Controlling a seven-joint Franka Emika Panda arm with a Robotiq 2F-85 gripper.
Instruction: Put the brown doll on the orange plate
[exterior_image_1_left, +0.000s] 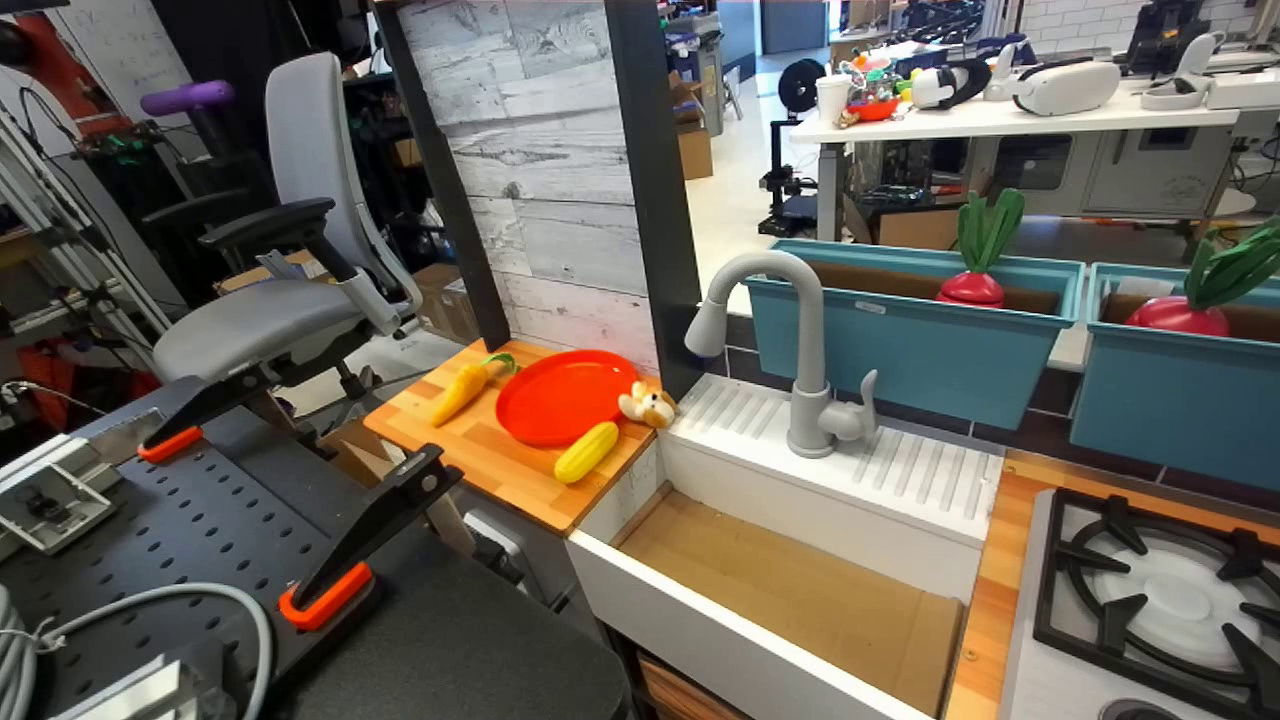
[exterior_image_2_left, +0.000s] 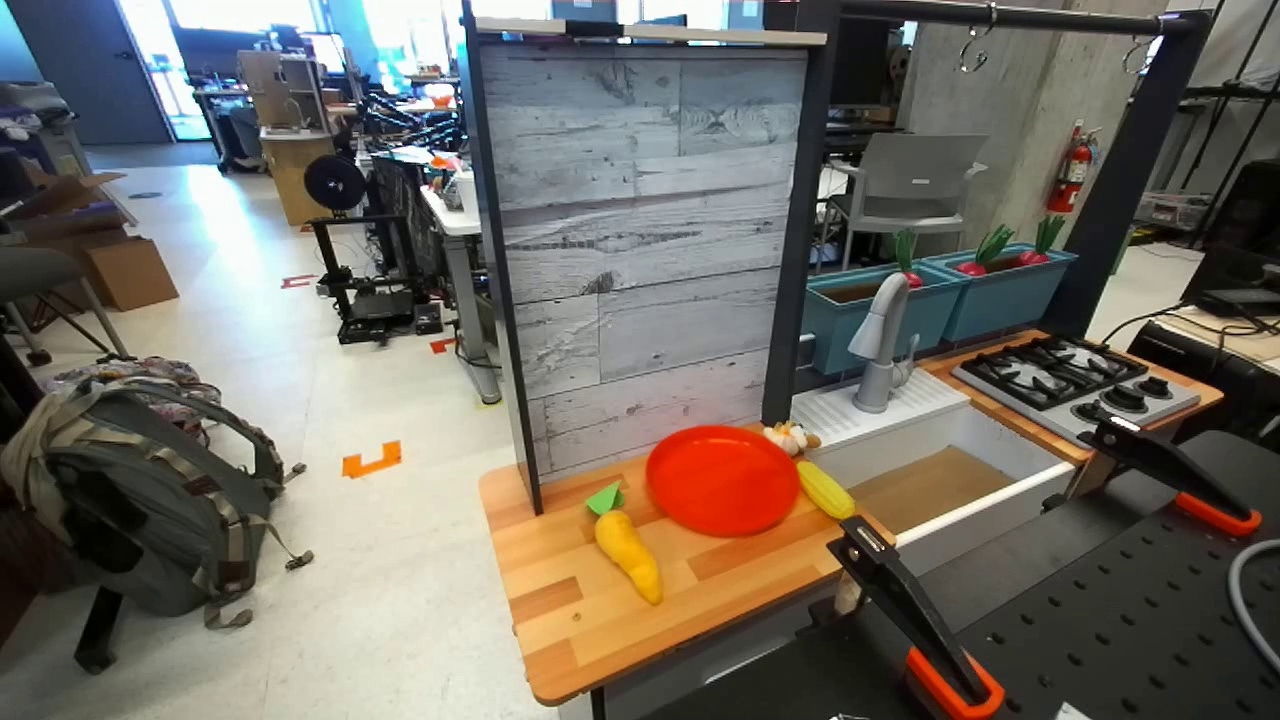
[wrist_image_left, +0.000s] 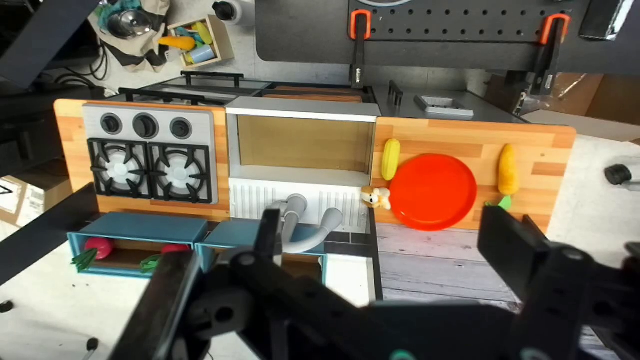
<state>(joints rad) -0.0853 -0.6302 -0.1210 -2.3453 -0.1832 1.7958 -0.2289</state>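
Note:
The brown doll is a small brown-and-white plush (exterior_image_1_left: 650, 404), also in an exterior view (exterior_image_2_left: 790, 437) and in the wrist view (wrist_image_left: 375, 197). It lies on the wooden counter's edge by the sink, right beside the orange plate's rim; I cannot tell whether they touch. The orange plate (exterior_image_1_left: 570, 397) lies flat and bare on the counter, also in an exterior view (exterior_image_2_left: 722, 480) and in the wrist view (wrist_image_left: 433, 192). My gripper (wrist_image_left: 382, 215) shows only in the wrist view. Its fingers are wide apart with nothing between them, high above the counter.
Yellow toy corn (wrist_image_left: 390, 159) lies between plate and sink (wrist_image_left: 305, 142). A yellow toy carrot (wrist_image_left: 507, 170) lies on the plate's far side. A grey faucet (exterior_image_1_left: 815, 340), an upright wood panel (exterior_image_2_left: 640, 240), teal planters (exterior_image_1_left: 910, 340) and a stove (wrist_image_left: 150, 160) stand around.

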